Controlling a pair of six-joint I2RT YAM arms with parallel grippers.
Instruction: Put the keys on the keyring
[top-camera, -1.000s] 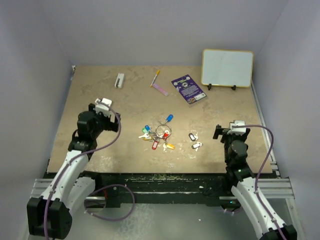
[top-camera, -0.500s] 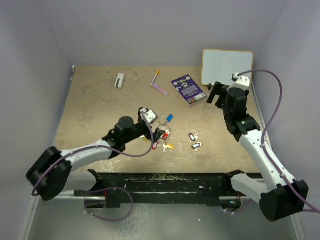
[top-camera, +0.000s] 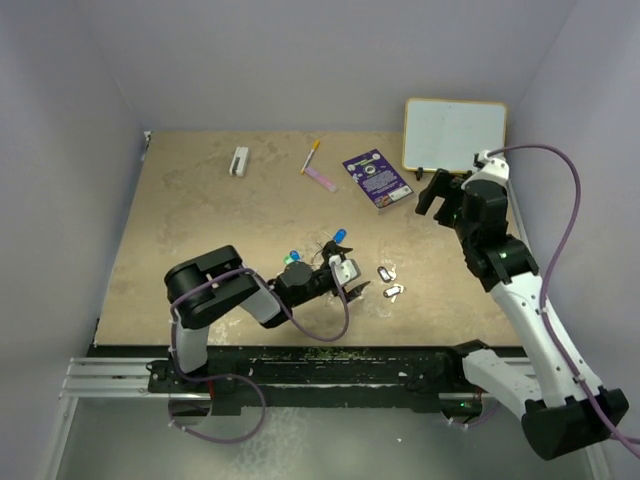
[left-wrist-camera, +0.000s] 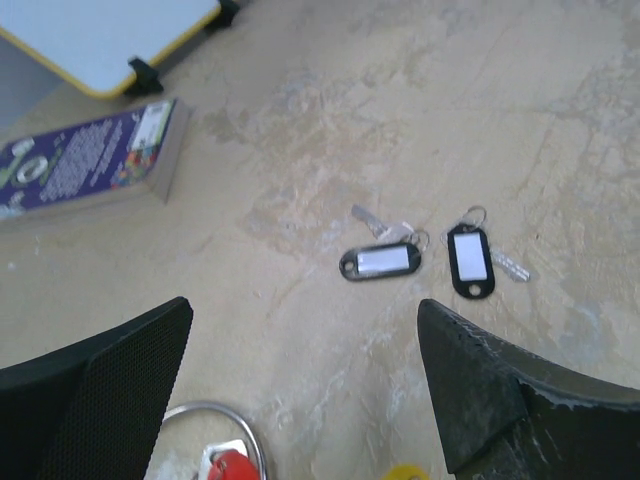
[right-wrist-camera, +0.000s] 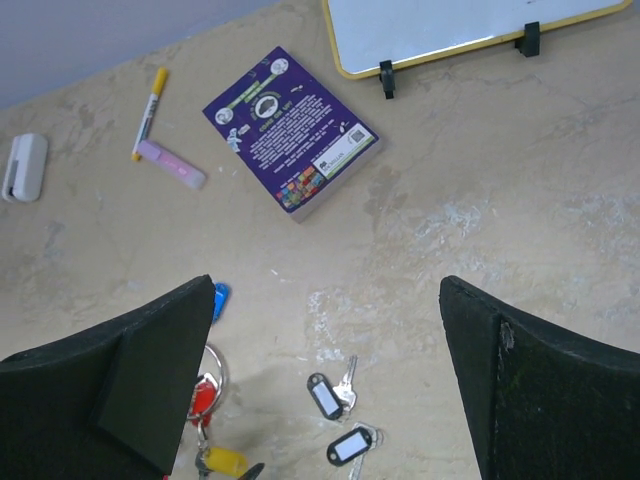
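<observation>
Left fingers: spread wide, nothing held.
Right fingers: spread wide, nothing held.
Risk: keyring could be bumped and keys scattered if pushed too low.

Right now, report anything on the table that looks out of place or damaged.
Two small metal keys with black-rimmed white tags lie loose, apart from the thin silvery wire keyring where the coloured ones cluster. Nothing looks damaged or spilled.
</observation>
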